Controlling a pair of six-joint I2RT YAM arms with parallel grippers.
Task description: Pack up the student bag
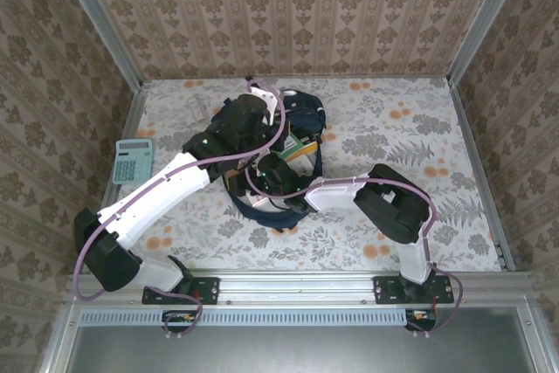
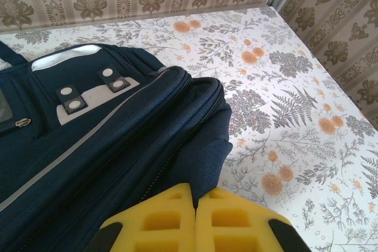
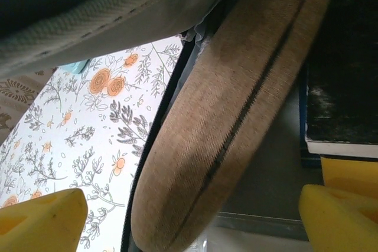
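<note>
Left end effector (image 2: 195, 202): closed, pinching edge of bag (image 2: 88, 146).
Right end effector (image 3: 192, 208): wide open inside bag, tan pouch (image 3: 236, 104) between, untouched.
Calculator (image 1: 133, 161): on surface (image 1: 402, 155), left of bag.

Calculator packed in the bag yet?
No, the calculator lies on the table near its left edge in the top view, well apart from the bag.

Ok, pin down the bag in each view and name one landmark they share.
Top external: bag around the picture's centre.
Left wrist: bag fills the left half.
Right wrist: bag apparently seen from inside its mouth, its fabric across the top.
Shared landmark: the floral tablecloth beside it, also at and.
</note>
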